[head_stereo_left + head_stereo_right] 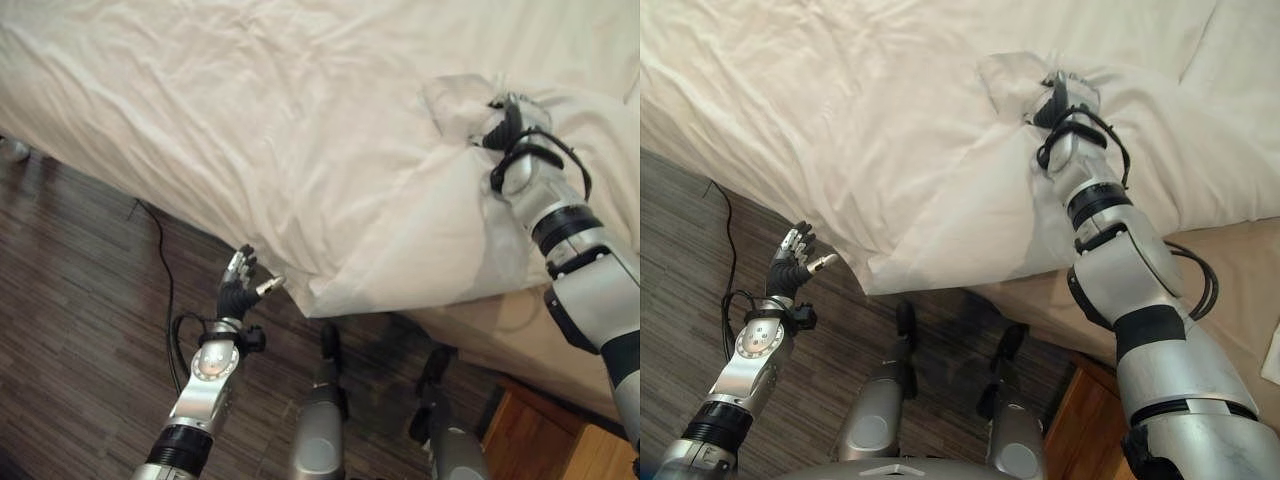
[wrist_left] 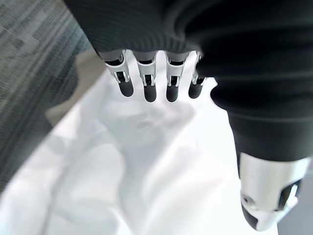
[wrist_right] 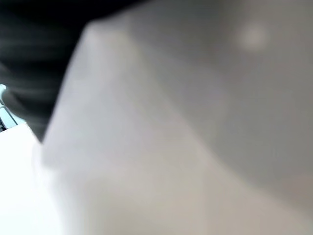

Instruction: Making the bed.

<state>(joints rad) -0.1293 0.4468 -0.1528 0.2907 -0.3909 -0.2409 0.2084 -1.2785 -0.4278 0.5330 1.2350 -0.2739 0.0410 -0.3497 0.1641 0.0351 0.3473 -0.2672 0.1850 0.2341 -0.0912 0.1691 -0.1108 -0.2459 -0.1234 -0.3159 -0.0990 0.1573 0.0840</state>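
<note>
right hand bunched in the duvet, left hand free beside the bed

one bed (image 1: 560, 345) fills the upper part of the head views, and one white duvet (image 1: 250, 130) lies rumpled across it. the near corner of the duvet is folded back on itself, leaving a strip of beige mattress bare along the bed's near edge. past the fold, toward the head of the bed, more of the white duvet (image 1: 1240, 50) shows at the upper right.

the right hand (image 1: 503, 125) is up on the bed, at the top of a gathered bunch of duvet. the cloth puckers and rises round the hand and a flap of it stands up just beside it, but the fingers are buried in the folds, so i cannot tell whether they grip the cloth or lie loose in it. the right wrist view has pale cloth pressed close over the lens.

the left hand (image 1: 240, 285) hangs off the bed, over the dark wood floor (image 1: 70, 300), just beside the folded duvet corner and not touching it. its fingers (image 2: 149, 83) are straight and spread, thumb apart, holding nothing; past them the left wrist view looks onto crumpled white duvet.

one wooden bedside cabinet (image 1: 545, 440) stands at the lower right, near the bed.
</note>
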